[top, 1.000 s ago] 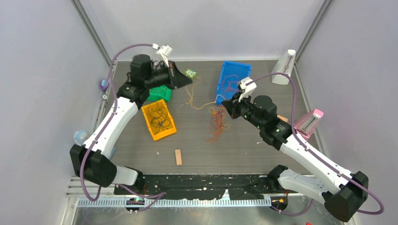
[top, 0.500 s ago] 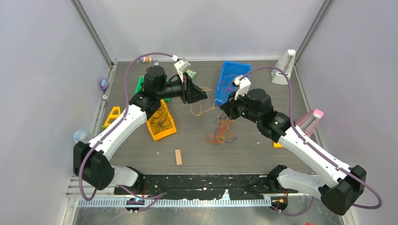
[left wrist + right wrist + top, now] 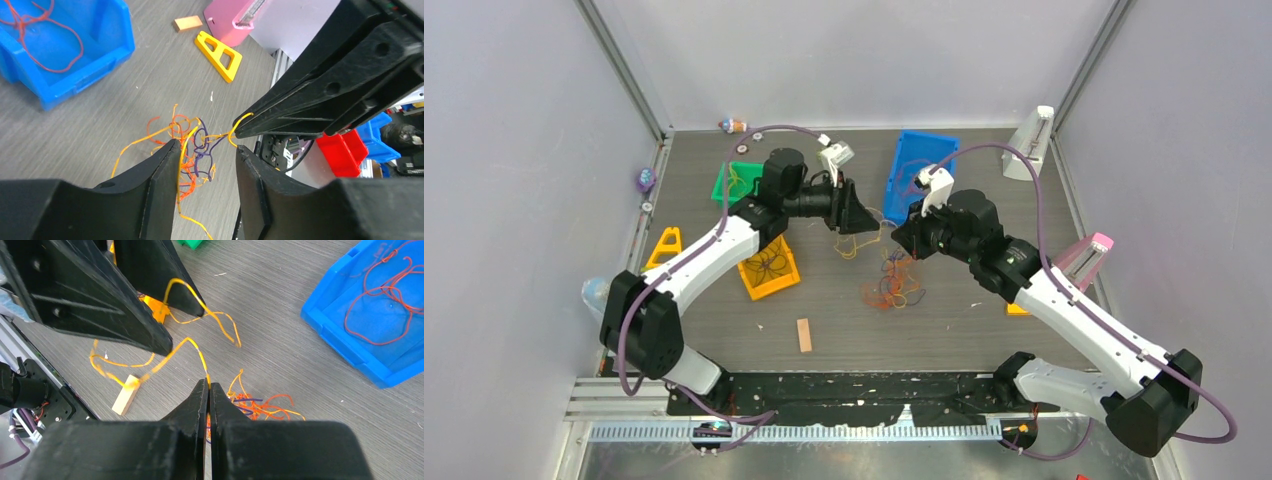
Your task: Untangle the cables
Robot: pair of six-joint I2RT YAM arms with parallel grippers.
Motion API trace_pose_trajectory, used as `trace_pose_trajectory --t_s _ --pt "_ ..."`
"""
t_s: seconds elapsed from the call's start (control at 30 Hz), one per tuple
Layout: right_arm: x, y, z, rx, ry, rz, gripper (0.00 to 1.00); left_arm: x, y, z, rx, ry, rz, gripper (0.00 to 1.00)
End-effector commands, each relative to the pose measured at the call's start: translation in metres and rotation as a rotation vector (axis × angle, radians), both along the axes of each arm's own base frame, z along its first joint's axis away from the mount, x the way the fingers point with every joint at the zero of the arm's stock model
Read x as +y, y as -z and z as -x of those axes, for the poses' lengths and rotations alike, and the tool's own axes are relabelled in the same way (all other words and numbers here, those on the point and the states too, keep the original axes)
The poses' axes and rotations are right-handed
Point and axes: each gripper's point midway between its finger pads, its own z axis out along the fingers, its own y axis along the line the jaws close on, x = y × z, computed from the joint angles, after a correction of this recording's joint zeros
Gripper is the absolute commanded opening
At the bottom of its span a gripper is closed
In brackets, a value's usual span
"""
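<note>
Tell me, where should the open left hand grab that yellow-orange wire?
Grip the free span of yellow-orange wire beside the right hand, which pinches it shut. That span arcs above the tangle, so the left hand can probably close on it sideways without catching other strands.

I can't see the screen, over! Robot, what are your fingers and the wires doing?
Right gripper shut on a yellow cable. Left gripper open, a strand between its fingers. Other cables bunched below. Wooden block lies apart, over.
</note>
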Motion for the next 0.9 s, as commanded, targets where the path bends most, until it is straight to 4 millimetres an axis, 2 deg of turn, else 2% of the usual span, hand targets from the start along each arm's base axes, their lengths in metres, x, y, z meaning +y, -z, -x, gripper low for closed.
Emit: trace_pose_trajectory --t_s 0.0,0.2,0.43,0.63,0.67,0.7,0.73,0.87 --pt "0.007 -0.030 -0.005 -0.052 -0.015 -0.053 0.05 -0.013 -0.003 0.010 0.015 0.066 0.005 0.48" --pt "0.008 -0.024 -0.006 -0.042 -0.016 -0.036 0.05 -0.017 -0.003 0.017 0.031 0.095 0.005 0.56" --pt "0.005 -0.015 -0.006 -0.033 -0.011 -0.017 0.05 -0.020 -0.015 0.015 0.043 0.090 0.041 0.55" --pt "0.009 -0.024 -0.005 -0.046 -0.026 -0.038 0.06 -0.022 0.000 0.018 0.096 0.119 0.032 0.56" --pt "0.009 -0.023 -0.005 -0.044 -0.029 -0.036 0.05 -0.023 -0.003 0.018 0.086 0.122 0.048 0.56" --pt "0.009 -0.022 -0.005 -0.041 -0.030 -0.034 0.05 -0.024 -0.005 0.017 0.086 0.122 0.059 0.55" --pt "0.009 -0.021 -0.005 -0.039 -0.032 -0.031 0.06 -0.025 -0.007 0.016 0.085 0.120 0.068 0.47" --pt "0.010 -0.023 -0.003 -0.041 -0.036 -0.045 0.05 -0.028 -0.006 0.012 0.087 0.117 0.064 0.10"
